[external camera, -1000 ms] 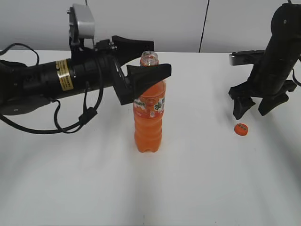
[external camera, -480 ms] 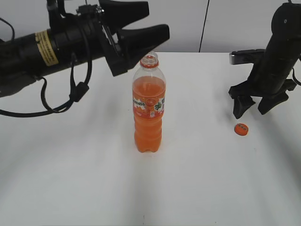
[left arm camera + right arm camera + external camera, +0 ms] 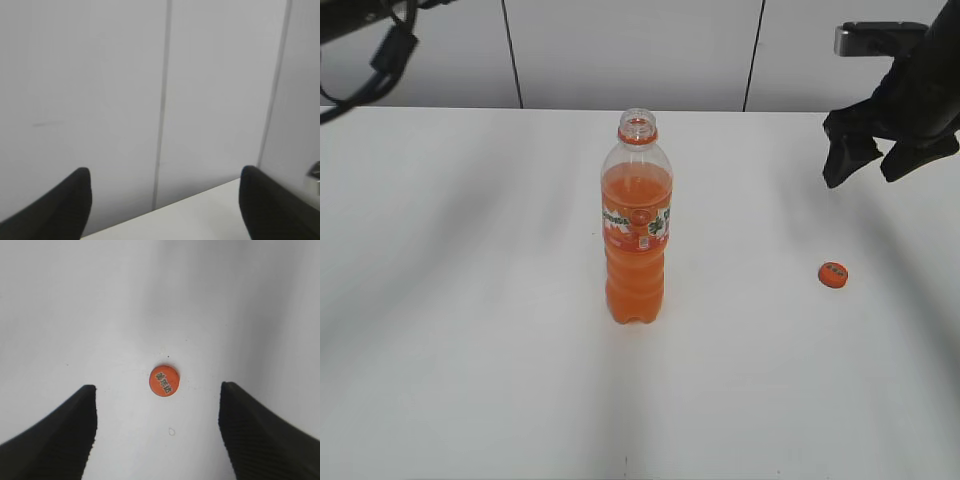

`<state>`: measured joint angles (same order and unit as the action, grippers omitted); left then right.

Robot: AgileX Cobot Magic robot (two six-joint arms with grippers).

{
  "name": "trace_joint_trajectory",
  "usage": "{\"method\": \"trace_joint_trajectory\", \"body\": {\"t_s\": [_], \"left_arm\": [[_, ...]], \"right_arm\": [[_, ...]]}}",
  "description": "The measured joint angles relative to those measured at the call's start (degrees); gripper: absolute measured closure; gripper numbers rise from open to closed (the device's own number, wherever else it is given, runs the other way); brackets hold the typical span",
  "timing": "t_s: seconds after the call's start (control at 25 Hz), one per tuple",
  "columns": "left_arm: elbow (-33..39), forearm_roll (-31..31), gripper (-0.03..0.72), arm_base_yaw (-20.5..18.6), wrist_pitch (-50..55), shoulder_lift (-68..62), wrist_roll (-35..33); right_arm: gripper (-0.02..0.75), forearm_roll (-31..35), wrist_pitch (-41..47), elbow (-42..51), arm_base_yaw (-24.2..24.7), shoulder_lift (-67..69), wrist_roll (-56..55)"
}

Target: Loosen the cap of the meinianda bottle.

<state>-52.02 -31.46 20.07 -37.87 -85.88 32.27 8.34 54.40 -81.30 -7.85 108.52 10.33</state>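
Observation:
The meinianda bottle (image 3: 637,235) stands upright in the middle of the white table (image 3: 470,300), its neck open with only an orange ring at the top. The cap (image 3: 833,274) lies flat on the table to the bottle's right, printed side up, and also shows in the right wrist view (image 3: 164,380). My right gripper (image 3: 865,178) hangs open well above and behind the cap; from the wrist its open jaws (image 3: 157,389) frame the cap far below, holding nothing. My left gripper (image 3: 165,172) is open and empty, facing the wall; only its cable shows top left in the exterior view.
A grey panelled wall (image 3: 620,50) runs behind the table's far edge. A black cable (image 3: 380,60) hangs at the top left corner.
The left arm lifted away from the bottle's neck, up and left out of the exterior view. The right gripper rose from near the table. Bottle and cap stayed put.

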Motion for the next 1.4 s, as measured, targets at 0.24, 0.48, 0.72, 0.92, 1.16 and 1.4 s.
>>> {"method": "trace_joint_trajectory", "body": {"t_s": [0.24, 0.48, 0.72, 0.92, 1.16, 1.4], "left_arm": [[-4.7, 4.4, 0.139, -6.7, 28.0, 2.9, 0.1], [-11.2, 6.9, 0.139, -12.2, 54.5, 1.9, -2.0], [-20.4, 28.9, 0.139, -17.5, 76.4, -3.9, -26.3], [-26.9, 37.6, 0.139, -20.5, 85.9, -10.2, -34.6], [-29.7, 38.4, 0.139, -20.6, 87.9, -11.5, -35.5], [-32.4, 37.9, 0.139, -20.6, 90.8, -10.8, -35.6]], "right_arm": [[0.171, 1.2, 1.8, 0.0, -0.1, -5.6, 0.1], [0.171, 0.7, 4.6, -0.2, -0.1, -8.2, -3.1], [0.171, -5.6, 7.4, -0.2, 0.7, -8.2, -9.0], [0.171, -7.4, 7.3, -0.2, 4.3, -8.2, -11.5], [0.171, -10.3, 7.3, -0.2, 5.3, -8.2, -12.2], [0.171, -11.3, 7.1, -0.2, 5.3, -8.9, -12.4]]}}
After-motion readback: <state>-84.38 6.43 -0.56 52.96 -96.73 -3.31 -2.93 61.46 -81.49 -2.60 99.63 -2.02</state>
